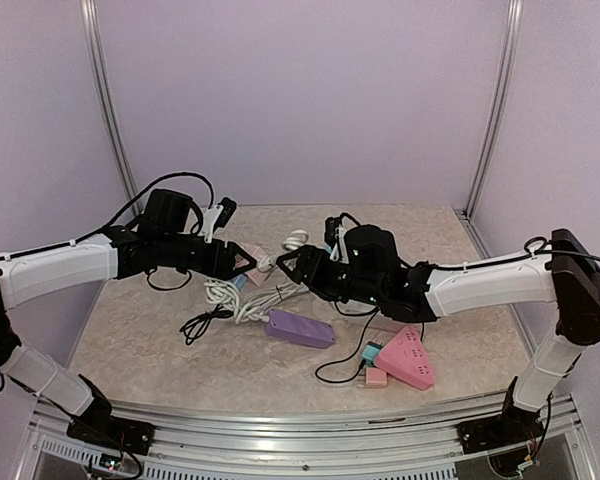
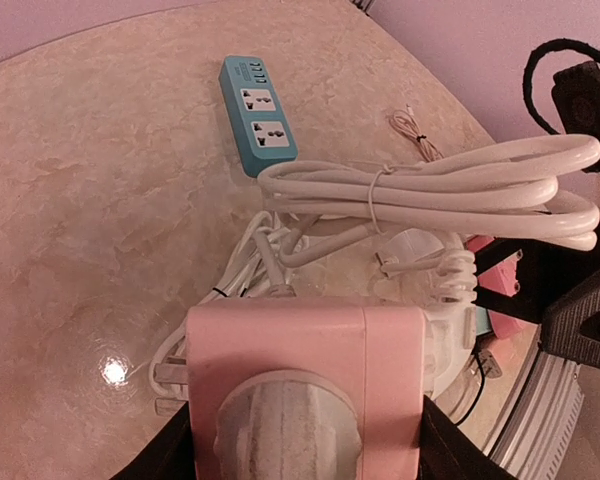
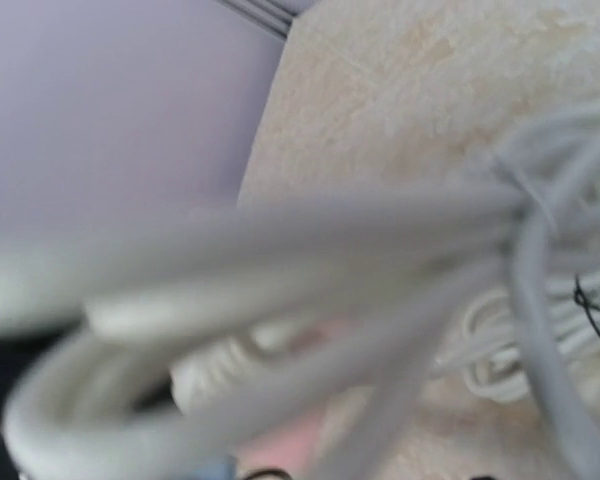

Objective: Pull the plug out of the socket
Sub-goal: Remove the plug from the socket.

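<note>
My left gripper (image 2: 305,440) is shut on a pink socket block (image 2: 310,360); its black fingers (image 2: 165,455) press both sides. A white plug (image 2: 445,330) with a ribbed collar sits in the block's right side, and its cord runs into a tied bundle of white cable (image 2: 430,195). In the top view the socket (image 1: 248,262) hangs well above the table, and my right gripper (image 1: 290,265) faces it with jaws apart, close to the plug. The right wrist view is blurred: cable strands fill it, the ribbed plug (image 3: 215,375) and a bit of pink socket (image 3: 290,440) lie behind them, and my own fingers are hidden.
A teal power strip (image 2: 258,112) lies farther out on the marbled table (image 1: 160,320). A purple strip (image 1: 298,328), a pink triangular strip (image 1: 408,358), small adapters (image 1: 374,365) and loose black cords (image 1: 205,322) lie at the front. Purple walls enclose the back and sides.
</note>
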`<state>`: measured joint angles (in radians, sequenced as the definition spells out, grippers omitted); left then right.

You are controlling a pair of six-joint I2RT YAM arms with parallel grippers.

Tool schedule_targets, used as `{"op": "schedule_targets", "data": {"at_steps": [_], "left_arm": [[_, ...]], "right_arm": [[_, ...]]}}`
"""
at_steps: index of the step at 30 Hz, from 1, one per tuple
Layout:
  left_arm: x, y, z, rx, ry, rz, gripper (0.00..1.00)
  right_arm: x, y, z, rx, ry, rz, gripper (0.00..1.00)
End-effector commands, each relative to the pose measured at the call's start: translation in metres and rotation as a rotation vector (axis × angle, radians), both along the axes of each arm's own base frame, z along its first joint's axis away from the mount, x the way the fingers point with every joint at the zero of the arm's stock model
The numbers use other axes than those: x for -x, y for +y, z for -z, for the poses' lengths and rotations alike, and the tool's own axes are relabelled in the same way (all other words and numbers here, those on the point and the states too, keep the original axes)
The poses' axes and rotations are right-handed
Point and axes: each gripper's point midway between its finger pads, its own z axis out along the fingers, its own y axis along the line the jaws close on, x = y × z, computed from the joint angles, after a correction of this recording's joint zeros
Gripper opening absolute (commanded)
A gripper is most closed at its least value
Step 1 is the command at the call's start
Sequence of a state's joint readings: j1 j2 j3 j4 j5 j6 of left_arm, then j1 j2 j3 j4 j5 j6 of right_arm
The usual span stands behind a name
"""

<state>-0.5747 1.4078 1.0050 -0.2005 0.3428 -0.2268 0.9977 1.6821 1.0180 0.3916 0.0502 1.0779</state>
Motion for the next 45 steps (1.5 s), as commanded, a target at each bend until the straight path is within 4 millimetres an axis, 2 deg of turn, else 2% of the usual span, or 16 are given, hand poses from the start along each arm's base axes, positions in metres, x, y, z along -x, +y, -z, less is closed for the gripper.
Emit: {"op": "schedule_targets", "data": {"at_steps": [1,9,20,25,30,35,37,40,41,45], "left_arm": [[-0.003,-0.025,-0.054,0.149,-0.121,0.055,0.02],[0.007,-0.034,-0.053,0.13,-0.151,0.068,0.02],[0.023,-0.048,-0.055,0.116,-0.176,0.109,0.02],[0.024,-0.05,-0.051,0.096,-0.184,0.117,0.02],[0.028,-0.055,-0.049,0.057,-0.218,0.134,0.02],[0.03,-0.056,-0.054,0.057,-0.225,0.146,0.02],[0.031,-0.055,-0.056,0.055,-0.229,0.145,0.02],[0.029,-0.053,-0.056,0.043,-0.243,0.136,0.04],[0.027,-0.053,-0.054,0.036,-0.237,0.134,0.04],[0.025,-0.057,-0.047,0.03,-0.213,0.147,0.05]], "right_arm": [[-0.012,0.005,-0.015,-0.063,-0.013,0.051,0.7],[-0.024,0.005,-0.002,-0.082,0.032,0.089,0.63],[-0.036,0.009,-0.003,-0.094,0.043,0.084,0.56],[-0.032,0.005,0.001,-0.101,0.054,0.089,0.45],[-0.033,0.006,-0.003,-0.103,0.056,0.082,0.37],[-0.03,0.009,-0.006,-0.128,0.082,0.078,0.27],[-0.025,0.01,-0.011,-0.124,0.047,0.073,0.21],[-0.022,0.011,-0.01,-0.085,0.019,0.078,0.03],[-0.021,0.011,-0.012,-0.092,0.019,0.072,0.0],[-0.021,0.011,-0.007,-0.078,0.022,0.072,0.0]]}}
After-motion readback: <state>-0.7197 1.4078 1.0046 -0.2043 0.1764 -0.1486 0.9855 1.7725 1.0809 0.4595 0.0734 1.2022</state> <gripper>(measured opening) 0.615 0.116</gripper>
